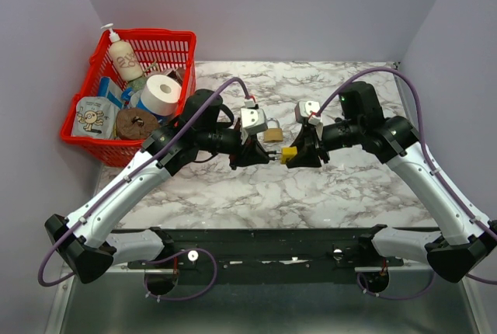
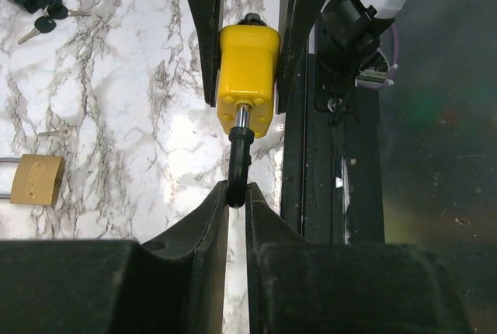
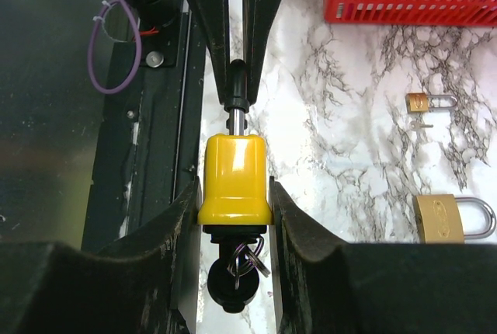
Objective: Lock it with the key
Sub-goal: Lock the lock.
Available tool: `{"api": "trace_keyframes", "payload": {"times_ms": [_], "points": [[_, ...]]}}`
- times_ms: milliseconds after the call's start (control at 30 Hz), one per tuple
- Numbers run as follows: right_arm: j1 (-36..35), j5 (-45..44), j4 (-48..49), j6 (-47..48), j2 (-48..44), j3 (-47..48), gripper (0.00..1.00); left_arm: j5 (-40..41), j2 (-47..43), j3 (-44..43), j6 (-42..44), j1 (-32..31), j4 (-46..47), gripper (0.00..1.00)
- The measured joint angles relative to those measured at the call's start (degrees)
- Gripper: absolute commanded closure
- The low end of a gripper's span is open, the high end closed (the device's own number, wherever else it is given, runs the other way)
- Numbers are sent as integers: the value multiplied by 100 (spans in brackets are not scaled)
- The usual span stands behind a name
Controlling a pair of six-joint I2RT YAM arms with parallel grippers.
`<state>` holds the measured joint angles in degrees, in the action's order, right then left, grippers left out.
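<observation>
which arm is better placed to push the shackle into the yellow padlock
Left: left claw pinches the black shackle in line with the body, while the right claw clamps the yellow padlock.

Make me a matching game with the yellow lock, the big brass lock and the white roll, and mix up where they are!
Things:
1. yellow lock
2. big brass lock
3. white roll

Places:
A. in the red basket
B. lying on the table
C. held between the left gripper and the right gripper

Pairs: 1-C, 2-B, 3-A
</observation>
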<state>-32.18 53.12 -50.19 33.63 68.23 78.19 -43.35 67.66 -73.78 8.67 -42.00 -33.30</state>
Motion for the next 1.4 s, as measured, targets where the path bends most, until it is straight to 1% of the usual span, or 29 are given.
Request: {"api": "trace_keyframes", "payload": {"times_ms": [33,100,467,733,967,1200,1300,1333,1400], "points": [[0,-7,9,-13,0,0,99,-4,0,4,-26,4,17,94],[0,-24,37,-37,0,0,99,-9,0,13,-96,4,42,100],[-2,-39,149,-125,-11,-35,99,-35,2,138,-621,24,354,100],[-168,-122,164,-372,-9,-74,99,-17,72,210,-887,-162,490,100],[-205,-227,72,-568,0,-199,99,44,66,522,-1285,-238,769,100],[-260,-273,155,-748,-9,-332,99,72,76,562,-1462,-247,743,100],[-271,-348,170,-883,-13,-339,99,96,81,562,-1539,-236,726,86],[-271,-378,192,-931,-24,-341,99,87,81,562,-1569,-225,726,72],[-251,-433,476,-1040,-61,-400,99,-22,31,645,-1777,37,907,54]]}}
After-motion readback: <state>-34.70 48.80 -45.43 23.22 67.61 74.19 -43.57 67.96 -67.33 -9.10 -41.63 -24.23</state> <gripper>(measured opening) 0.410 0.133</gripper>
